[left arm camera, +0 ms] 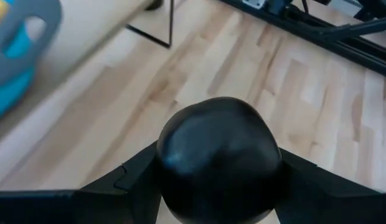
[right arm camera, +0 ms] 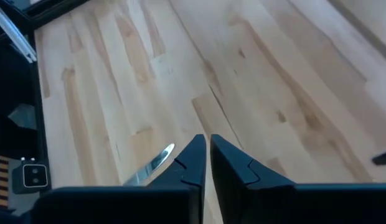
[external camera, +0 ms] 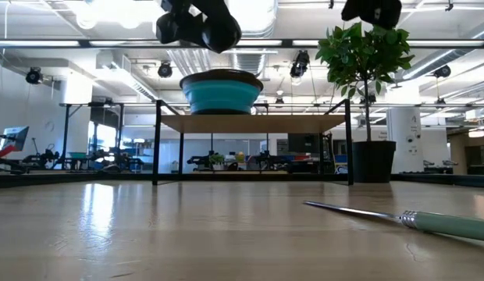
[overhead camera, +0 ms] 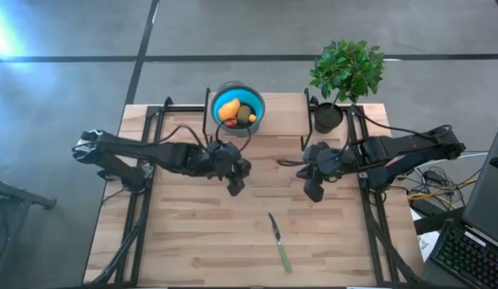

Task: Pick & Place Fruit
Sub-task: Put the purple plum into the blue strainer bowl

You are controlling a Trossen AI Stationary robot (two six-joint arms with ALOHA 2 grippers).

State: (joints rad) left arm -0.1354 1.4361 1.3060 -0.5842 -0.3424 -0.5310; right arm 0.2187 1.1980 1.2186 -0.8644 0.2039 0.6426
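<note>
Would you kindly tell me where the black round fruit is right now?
The black round fruit is clamped in the left tool, above the wooden table, just in front of the round blue bowl.

A light wooden counter (overhead camera: 193, 241) of joined planks carries everything here. At its far edge, on a raised wooden shelf (external camera: 250, 122) held by thin black legs, sits a round blue bowl (overhead camera: 255, 104) with a grey rim. To the right of the bowl, at the far right of the counter, a leafy green plant (overhead camera: 348, 68) stands upright in a black pot (overhead camera: 328, 118). Near the front of the counter, right of centre, lies a slim knife (overhead camera: 277, 242) with a green handle, its blade pointing to the far side. Off the counter's right edge are a keyboard (overhead camera: 472, 258) and a tangle of cables (overhead camera: 430, 186). The floor (overhead camera: 72, 88) around is grey concrete.
</note>
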